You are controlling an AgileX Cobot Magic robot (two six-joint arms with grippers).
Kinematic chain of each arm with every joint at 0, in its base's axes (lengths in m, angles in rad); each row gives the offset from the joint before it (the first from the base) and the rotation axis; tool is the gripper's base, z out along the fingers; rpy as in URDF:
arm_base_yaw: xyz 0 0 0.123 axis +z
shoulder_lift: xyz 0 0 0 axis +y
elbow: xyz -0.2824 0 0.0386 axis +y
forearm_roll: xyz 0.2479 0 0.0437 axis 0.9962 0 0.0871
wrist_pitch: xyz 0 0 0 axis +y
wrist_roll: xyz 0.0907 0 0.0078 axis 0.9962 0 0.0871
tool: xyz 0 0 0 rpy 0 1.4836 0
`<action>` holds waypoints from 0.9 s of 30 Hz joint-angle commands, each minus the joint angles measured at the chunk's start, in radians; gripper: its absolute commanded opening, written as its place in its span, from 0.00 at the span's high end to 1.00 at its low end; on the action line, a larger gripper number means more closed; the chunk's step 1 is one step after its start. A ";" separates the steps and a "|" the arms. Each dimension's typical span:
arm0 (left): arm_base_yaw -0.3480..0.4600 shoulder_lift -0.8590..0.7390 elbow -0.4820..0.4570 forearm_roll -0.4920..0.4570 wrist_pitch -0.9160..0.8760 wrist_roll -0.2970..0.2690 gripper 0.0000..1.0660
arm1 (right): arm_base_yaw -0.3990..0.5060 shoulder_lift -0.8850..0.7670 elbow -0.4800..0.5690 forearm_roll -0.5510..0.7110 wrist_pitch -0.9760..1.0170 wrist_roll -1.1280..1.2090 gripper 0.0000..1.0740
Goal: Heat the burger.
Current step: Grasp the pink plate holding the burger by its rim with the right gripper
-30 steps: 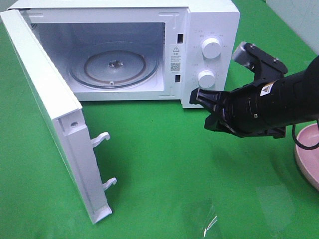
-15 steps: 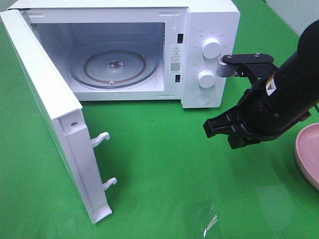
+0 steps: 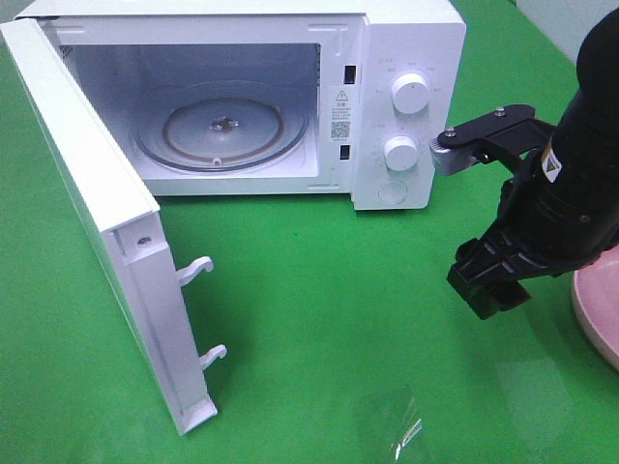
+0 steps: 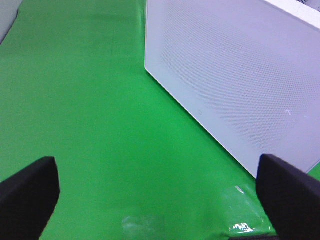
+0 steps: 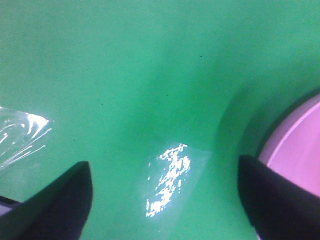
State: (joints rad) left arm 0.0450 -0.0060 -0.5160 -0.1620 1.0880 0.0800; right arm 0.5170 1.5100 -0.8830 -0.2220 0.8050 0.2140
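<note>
Burger position cannot be told: it is shown in none of the three views.

Only in the exterior high view is one white microwave oven (image 3: pixel 406 58) seen whole, set on the green worktop (image 3: pixel 309 290). Its one door (image 3: pixel 97 222) is swung wide open, and one glass turntable (image 3: pixel 221 126) lies bare inside. Two knobs (image 3: pixel 409 94) are counted on the control panel, one above the other, and two latch hooks (image 3: pixel 196 269) on the door's edge. Two pieces of clear film (image 3: pixel 401 425) lie on the worktop near the front. One black arm is seen at the right of this view. The right pincer (image 3: pixel 488 282) is held above the worktop, well apart from the oven and just beside one pink dish (image 3: pixel 598 309), which is cut off by the frame edge.

How that pincer stands is settled by the right wrist view alone: its two fingers (image 5: pixel 60 200) are spread wide with nothing between them, over green surface with clear film on it, the dish rim lying beside one finger.

The left pincer (image 4: pixel 160 200) is seen only in the left wrist view. Its two fingers are likewise spread wide and hold nothing. One white dotted panel (image 4: pixel 235 75) is shown beyond it, standing on the worktop.
</note>
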 commanded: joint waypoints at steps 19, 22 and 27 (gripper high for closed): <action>-0.002 -0.015 0.000 -0.004 -0.017 0.003 0.06 | -0.236 -0.008 0.002 -0.053 0.002 -0.034 0.26; -0.002 -0.015 0.000 -0.004 -0.017 0.003 0.06 | -0.289 -0.008 0.019 -0.062 0.005 -0.041 0.27; -0.002 -0.015 0.000 -0.004 -0.017 0.003 0.06 | -0.343 -0.008 0.059 -0.062 -0.038 -0.041 0.27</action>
State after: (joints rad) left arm 0.0450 -0.0060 -0.5160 -0.1620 1.0880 0.0800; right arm 0.1990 1.5090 -0.8470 -0.2760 0.7970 0.1900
